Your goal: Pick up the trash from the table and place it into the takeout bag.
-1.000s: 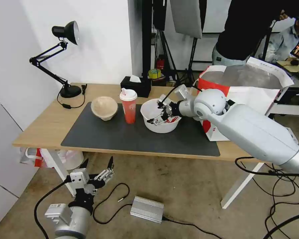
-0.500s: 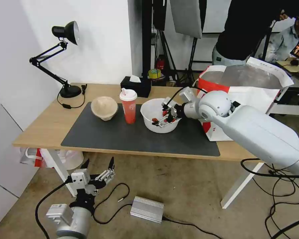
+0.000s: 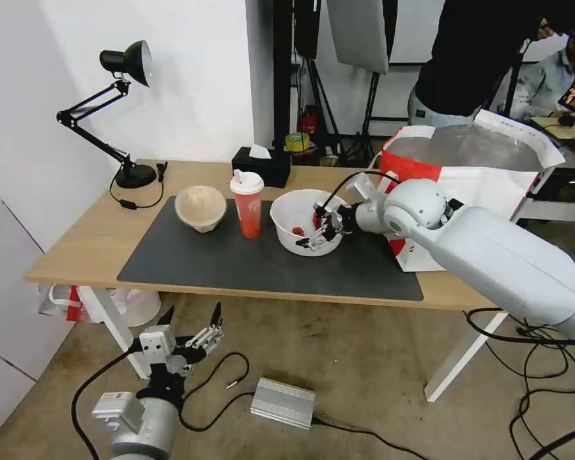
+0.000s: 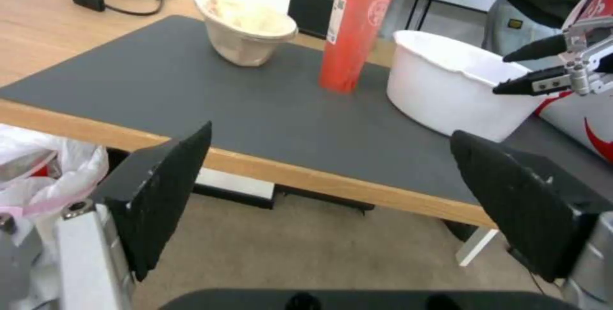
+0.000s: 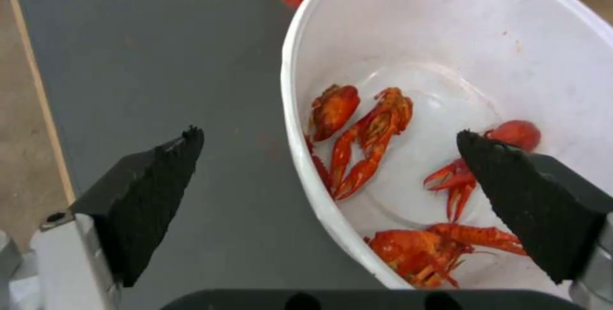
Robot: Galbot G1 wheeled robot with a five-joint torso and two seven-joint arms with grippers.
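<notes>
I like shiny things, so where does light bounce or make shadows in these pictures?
Head view: the takeout bag's silver lining gleams softly; the table shades the floor beneath. Left wrist view: the red cup shows a pale sheen. Right wrist view: the white bowl's inside is bright and evenly lit.

White wall (image 3: 191, 76), bare concrete floor (image 3: 338, 358)
</notes>
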